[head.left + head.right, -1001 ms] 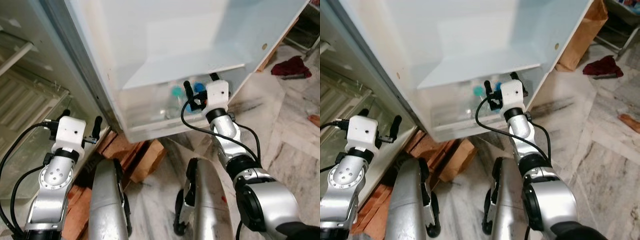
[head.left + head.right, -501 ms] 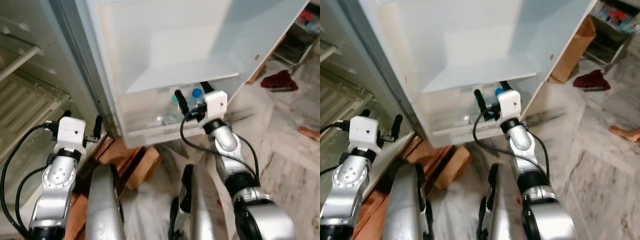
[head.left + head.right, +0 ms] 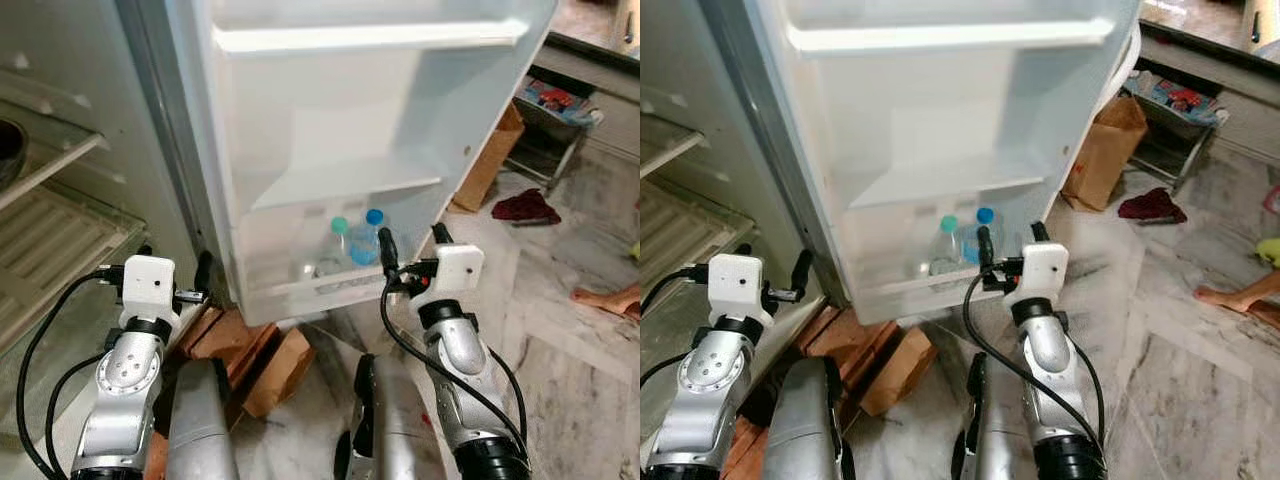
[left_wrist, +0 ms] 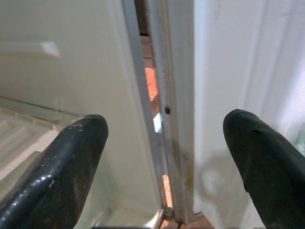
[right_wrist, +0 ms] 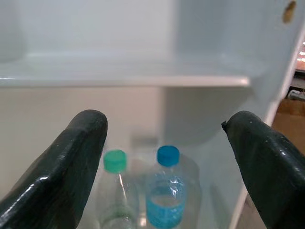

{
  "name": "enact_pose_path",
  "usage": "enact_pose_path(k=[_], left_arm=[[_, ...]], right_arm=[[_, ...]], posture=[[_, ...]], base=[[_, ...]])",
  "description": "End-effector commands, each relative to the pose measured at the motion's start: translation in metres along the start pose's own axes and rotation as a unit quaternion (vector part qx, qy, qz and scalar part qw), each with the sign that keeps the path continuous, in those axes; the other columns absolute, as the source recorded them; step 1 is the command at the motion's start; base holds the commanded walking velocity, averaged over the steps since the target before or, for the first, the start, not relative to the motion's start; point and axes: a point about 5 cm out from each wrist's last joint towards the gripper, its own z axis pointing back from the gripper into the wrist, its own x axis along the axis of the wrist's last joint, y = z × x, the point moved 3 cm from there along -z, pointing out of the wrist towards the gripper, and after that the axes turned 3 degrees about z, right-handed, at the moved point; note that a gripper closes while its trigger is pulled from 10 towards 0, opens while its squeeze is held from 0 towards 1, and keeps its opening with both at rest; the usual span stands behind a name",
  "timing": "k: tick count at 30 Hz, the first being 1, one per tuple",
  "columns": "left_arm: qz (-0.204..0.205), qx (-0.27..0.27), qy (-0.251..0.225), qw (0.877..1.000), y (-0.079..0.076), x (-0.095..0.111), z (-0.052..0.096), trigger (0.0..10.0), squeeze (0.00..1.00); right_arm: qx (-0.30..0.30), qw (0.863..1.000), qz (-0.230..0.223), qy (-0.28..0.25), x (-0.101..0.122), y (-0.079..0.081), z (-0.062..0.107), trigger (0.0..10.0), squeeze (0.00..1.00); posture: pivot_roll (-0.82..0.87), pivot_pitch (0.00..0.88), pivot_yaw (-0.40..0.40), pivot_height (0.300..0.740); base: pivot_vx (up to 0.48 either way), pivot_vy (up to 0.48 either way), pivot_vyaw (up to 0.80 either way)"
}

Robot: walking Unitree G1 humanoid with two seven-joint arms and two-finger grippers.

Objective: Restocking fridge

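Observation:
The open fridge door (image 3: 330, 130) faces me, with white shelves on its inner side. In its bottom door bin (image 3: 290, 290) stand two clear bottles: one with a green cap (image 3: 339, 226) and one with a blue cap (image 3: 374, 217). The wrist view shows the green-capped bottle (image 5: 116, 186) beside the blue-capped bottle (image 5: 167, 191). My right gripper (image 3: 412, 250) is open and empty, just in front of the bin and apart from the bottles. My left gripper (image 3: 175, 268) is open and empty, low by the hinge side, near the fridge body (image 4: 71, 95).
Glass shelves (image 3: 50, 230) of the fridge interior lie at left. Cardboard pieces (image 3: 270, 355) lie on the marble floor under the door. A brown paper bag (image 3: 485, 165) leans right of the door, and a dark red cloth (image 3: 520, 205) lies beyond. A person's foot (image 3: 605, 298) shows at far right.
The camera has tilted up and pulled back, so more of the door shows. My right gripper has drawn back from the bin and now sits in front of it, still open.

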Motion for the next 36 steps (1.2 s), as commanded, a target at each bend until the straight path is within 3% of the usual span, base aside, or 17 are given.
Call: enact_pose_path(k=[1, 6, 12, 23, 25, 29, 36], left_arm=[[0.001, -0.006, -0.002, 1.000, -0.003, -0.001, -0.001, 10.0, 0.00], [-0.002, -0.008, -0.006, 1.000, -0.006, -0.001, -0.002, 10.0, 0.00], [-0.005, -0.010, -0.015, 1.000, -0.009, 0.002, -0.004, 10.0, 0.00], [-0.029, 0.025, -0.024, 0.999, 0.006, 0.005, 0.020, 10.0, 0.00], [-0.031, 0.036, -0.013, 0.999, 0.009, -0.002, 0.033, 10.0, 0.00], [-0.033, 0.034, -0.003, 0.999, 0.008, -0.007, 0.039, 10.0, 0.00], [-0.042, 0.043, -0.004, 0.998, 0.012, -0.005, 0.032, 10.0, 0.00]], right_arm=[[-0.007, 1.000, 0.005, -0.006, 0.007, -0.007, -0.003, 10.0, 0.00], [-0.025, 1.000, 0.001, -0.002, 0.014, -0.018, -0.008, 10.0, 0.00], [-0.021, 1.000, 0.005, -0.006, 0.018, -0.017, -0.012, 10.0, 0.00], [-0.034, 0.999, 0.011, 0.025, 0.008, -0.027, 0.019, 10.0, 0.00], [-0.040, 0.998, 0.013, 0.044, 0.001, -0.028, 0.035, 10.0, 0.00], [-0.028, 0.998, 0.017, 0.055, -0.002, -0.025, 0.043, 10.0, 0.00], [-0.020, 0.998, 0.018, 0.063, -0.002, -0.023, 0.042, 10.0, 0.00]], posture=[[0.04, 0.000, -0.081, 0.572], [0.04, 0.000, -0.077, 0.607], [0.05, 0.000, -0.080, 0.647], [0.06, 0.000, -0.071, 0.717], [0.05, 0.000, -0.071, 0.737], [0.04, 0.000, -0.075, 0.740], [0.04, 0.000, -0.084, 0.740]], base=[[0.000, 0.000, 0.00], [0.000, 0.000, 0.00], [0.000, 0.000, 0.00], [0.000, 0.000, 0.00], [0.000, 0.000, 0.00], [0.000, 0.000, 0.00], [0.000, 0.000, 0.00]])
